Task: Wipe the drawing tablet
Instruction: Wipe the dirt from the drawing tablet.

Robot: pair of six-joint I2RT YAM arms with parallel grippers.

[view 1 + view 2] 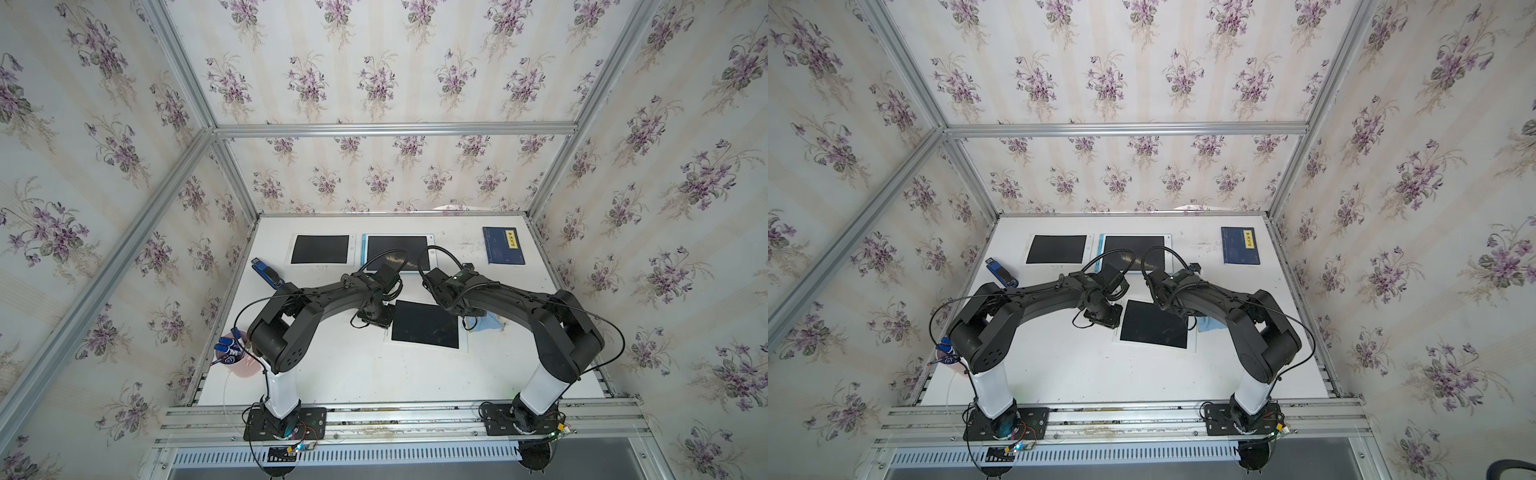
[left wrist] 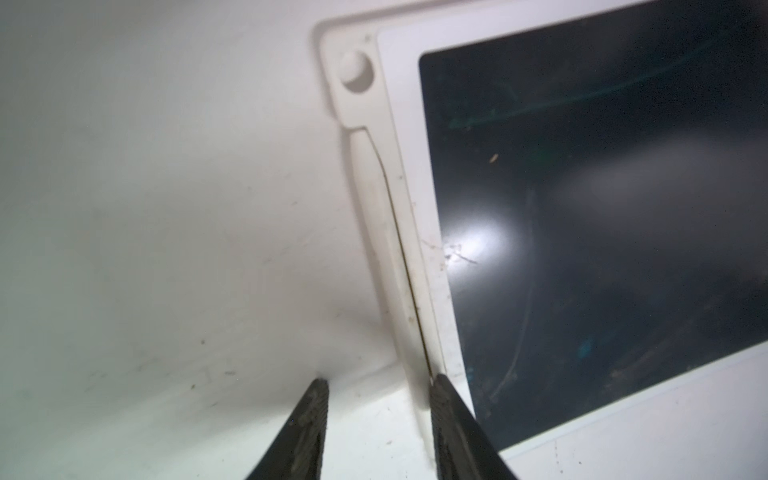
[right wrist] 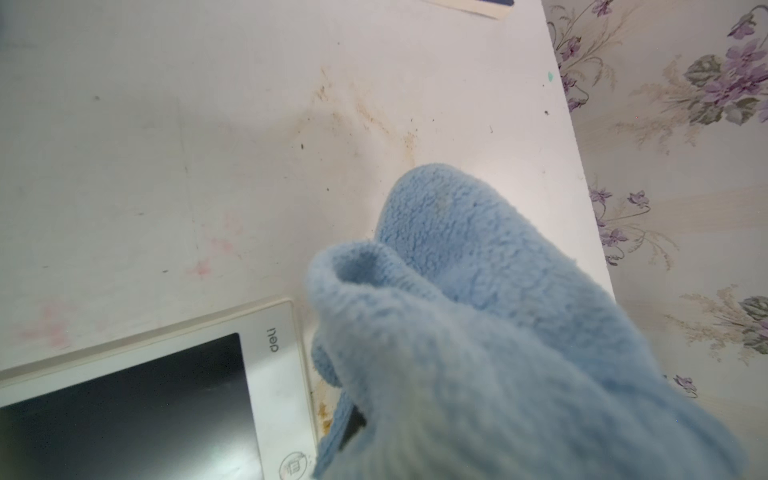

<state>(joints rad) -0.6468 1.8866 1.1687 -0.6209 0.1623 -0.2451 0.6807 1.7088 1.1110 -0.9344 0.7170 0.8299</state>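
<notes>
The front of the white table [image 1: 374, 374] is bare, so a hand can pass there. The left arm [image 1: 324, 291] and right arm [image 1: 511, 297] bend low over the middle and block the way back. Between them lies a dark tablet [image 1: 426, 325], with a blue cloth [image 1: 488, 323] just beside it. At the back, a white tablet [image 1: 320, 249], a blue-edged tablet [image 1: 397, 249] and a blue book [image 1: 503, 245] lie flat. A small blue tool [image 1: 266, 272] and a pink cup [image 1: 241, 365] sit by the left edge.
</notes>
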